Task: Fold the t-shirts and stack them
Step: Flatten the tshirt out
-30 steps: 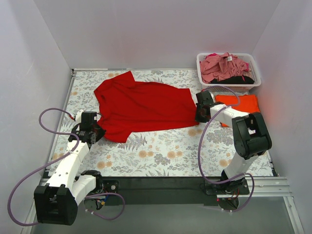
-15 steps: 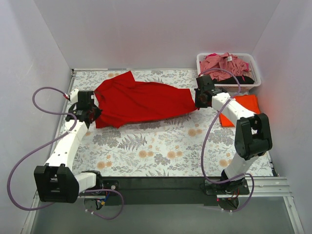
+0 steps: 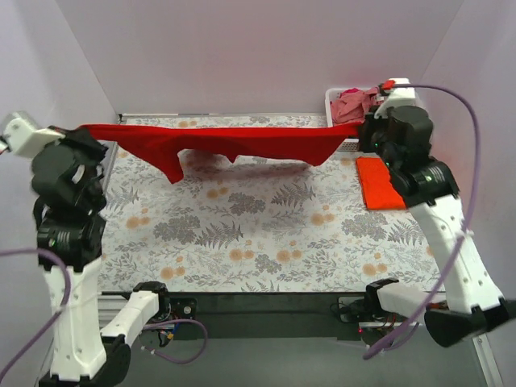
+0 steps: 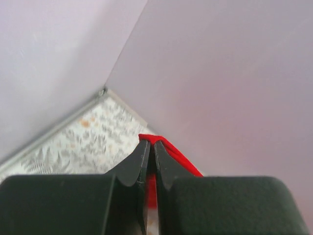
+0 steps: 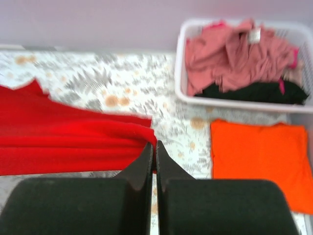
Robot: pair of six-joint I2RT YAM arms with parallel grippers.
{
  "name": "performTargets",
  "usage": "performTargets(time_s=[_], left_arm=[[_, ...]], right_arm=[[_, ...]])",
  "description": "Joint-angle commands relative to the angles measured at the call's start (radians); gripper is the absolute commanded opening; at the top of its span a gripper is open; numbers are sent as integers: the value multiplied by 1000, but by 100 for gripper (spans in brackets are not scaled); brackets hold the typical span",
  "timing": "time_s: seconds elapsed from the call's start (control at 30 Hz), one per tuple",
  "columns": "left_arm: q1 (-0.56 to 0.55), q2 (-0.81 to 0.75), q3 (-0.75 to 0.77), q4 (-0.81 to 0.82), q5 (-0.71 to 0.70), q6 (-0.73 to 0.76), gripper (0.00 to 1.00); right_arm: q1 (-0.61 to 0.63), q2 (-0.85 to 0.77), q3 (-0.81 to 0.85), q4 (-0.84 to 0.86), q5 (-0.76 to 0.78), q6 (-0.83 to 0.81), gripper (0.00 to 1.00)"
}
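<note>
Both my hands are clenched on the red t-shirt [image 3: 242,143]. My left hand [image 3: 90,133] pinches one end near the left wall, and my right hand [image 3: 364,131] pinches the other end in front of the white basket [image 5: 180,73]. The shirt hangs stretched between them, clear of the floral table cloth [image 3: 242,234], sagging in the middle, with one flap drooping lower toward my left side. Below my right hand the orange t-shirt [image 3: 381,182] lies folded flat on the table, just beside the basket. Inside the basket sit a crumpled pink t-shirt [image 5: 234,49] and a black t-shirt [image 5: 254,92].
</note>
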Motion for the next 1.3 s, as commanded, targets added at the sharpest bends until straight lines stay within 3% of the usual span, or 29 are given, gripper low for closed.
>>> performTargets(time_s=[0.0, 0.27, 0.47, 0.7, 0.83, 1.0, 1.27], left_arm=[[11, -98, 102, 35, -116, 161, 0], [11, -72, 375, 65, 29, 345, 0], [11, 68, 299, 110, 163, 375, 0], [11, 321, -24, 318, 249, 341, 0], [11, 546, -80, 401, 257, 297, 0], [11, 875, -23, 443, 269, 249, 0], [11, 1106, 75, 453, 293, 243, 0]], right_arm=[[-8, -138, 42, -24, 20, -84, 1], [-9, -242, 209, -33, -57, -172, 1], [-8, -161, 228, -32, -161, -215, 1], [-8, 101, 20, 97, -157, -225, 1], [-11, 273, -70, 263, -78, -234, 1], [-23, 556, -45, 425, -51, -265, 1], [-84, 812, 56, 474, -140, -302, 1]])
